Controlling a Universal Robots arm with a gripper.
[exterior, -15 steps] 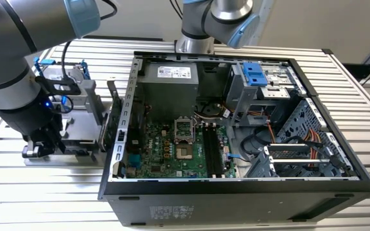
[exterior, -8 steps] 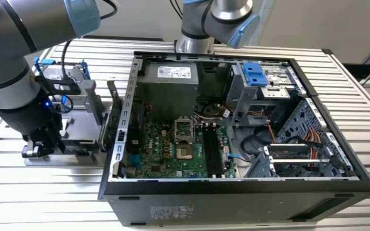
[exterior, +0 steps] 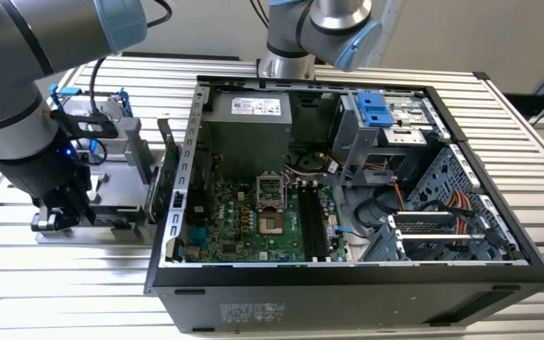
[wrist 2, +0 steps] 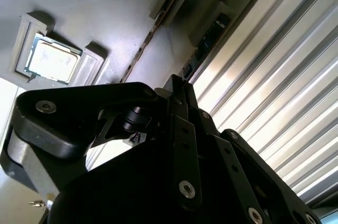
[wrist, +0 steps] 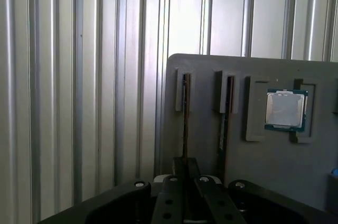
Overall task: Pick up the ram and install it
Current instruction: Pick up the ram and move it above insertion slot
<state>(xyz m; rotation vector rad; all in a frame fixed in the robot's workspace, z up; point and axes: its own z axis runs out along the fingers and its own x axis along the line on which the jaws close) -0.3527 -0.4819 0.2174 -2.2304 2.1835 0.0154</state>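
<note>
Locating the tool (exterior: 57, 216) first: where is it?

At the exterior view's left, low over a gray holder (exterior: 111, 195) that stands on the slatted desk (exterior: 64, 283), just beside the open computer case (exterior: 348, 283).

And the ram?

In the first wrist view the ram (wrist: 185, 113) stands on edge in a slot of that holder, directly in line with the tool. A second stick (wrist: 225, 118) stands in the neighbouring slot, and a processor chip (wrist: 285, 109) lies in a pocket past it.

Does the tool have hold of it?

The tool is closed, but I cannot tell whether it grips anything.

What makes this pick go well, then?

My judgement: keep the tool square to the thin edge and centred along the stick's length. Clamp evenly and draw it straight out along the slot, so it neither binds nor brushes the second stick. A crooked grip would matter later, since the memory slots (exterior: 314, 219) on the motherboard look narrow.
</note>
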